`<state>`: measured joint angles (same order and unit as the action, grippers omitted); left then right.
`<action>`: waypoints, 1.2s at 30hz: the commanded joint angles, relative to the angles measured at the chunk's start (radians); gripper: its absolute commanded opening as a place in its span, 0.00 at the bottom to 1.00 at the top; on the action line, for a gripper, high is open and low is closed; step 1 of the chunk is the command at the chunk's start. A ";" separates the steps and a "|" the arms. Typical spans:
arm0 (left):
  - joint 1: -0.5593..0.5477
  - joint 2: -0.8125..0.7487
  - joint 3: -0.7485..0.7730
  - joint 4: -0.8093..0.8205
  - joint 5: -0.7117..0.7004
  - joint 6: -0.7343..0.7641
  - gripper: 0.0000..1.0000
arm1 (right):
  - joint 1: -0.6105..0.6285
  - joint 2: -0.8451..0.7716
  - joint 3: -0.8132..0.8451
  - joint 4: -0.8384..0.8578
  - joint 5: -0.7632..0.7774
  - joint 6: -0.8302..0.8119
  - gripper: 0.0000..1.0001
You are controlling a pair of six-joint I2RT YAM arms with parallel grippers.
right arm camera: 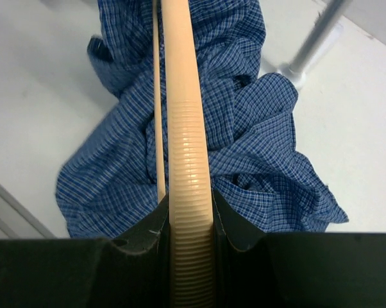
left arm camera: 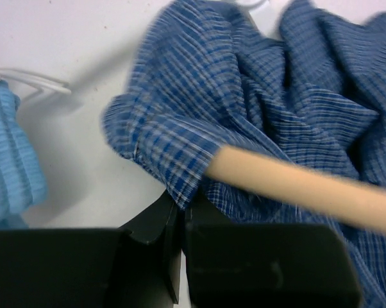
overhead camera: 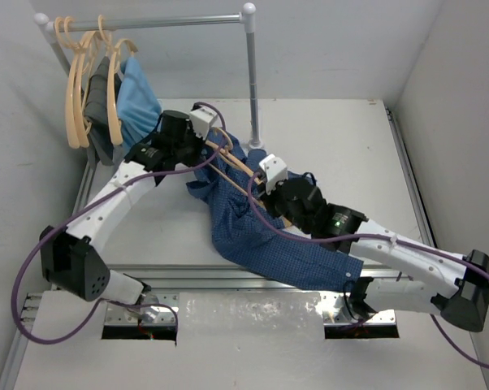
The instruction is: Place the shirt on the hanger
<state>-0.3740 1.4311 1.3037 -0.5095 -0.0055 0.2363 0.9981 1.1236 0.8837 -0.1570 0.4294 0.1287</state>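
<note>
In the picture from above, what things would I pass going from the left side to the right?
Spare hangers, light-blue garment, left end effector, rack's upright pole.

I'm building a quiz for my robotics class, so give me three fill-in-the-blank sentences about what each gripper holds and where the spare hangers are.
1. The right gripper is shut on the ____.
2. The left gripper pinches an edge of the checked ____.
3. Spare hangers hang on the rack at the far ____ corner of the table.
Missing words: hanger; shirt; left.
</note>
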 commanded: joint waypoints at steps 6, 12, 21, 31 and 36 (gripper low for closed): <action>-0.032 -0.208 0.216 -0.173 0.176 -0.018 0.00 | -0.162 -0.005 0.086 0.205 -0.358 -0.081 0.00; -0.120 -0.218 0.413 -0.265 0.256 -0.038 0.00 | -0.203 0.021 0.188 0.175 -0.601 -0.164 0.00; -0.232 -0.189 0.497 -0.316 0.193 -0.040 0.00 | -0.424 0.036 0.117 0.194 -0.898 0.001 0.00; -0.232 -0.245 0.323 -0.258 -0.037 -0.020 0.00 | -0.470 -0.038 -0.135 0.293 -0.966 0.009 0.00; -0.233 -0.247 0.244 -0.207 -0.112 0.003 0.00 | -0.470 -0.021 -0.170 0.275 -0.965 0.002 0.00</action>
<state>-0.5900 1.2675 1.5410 -0.8753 -0.0574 0.2207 0.5564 1.0843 0.7357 0.1562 -0.6086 0.0566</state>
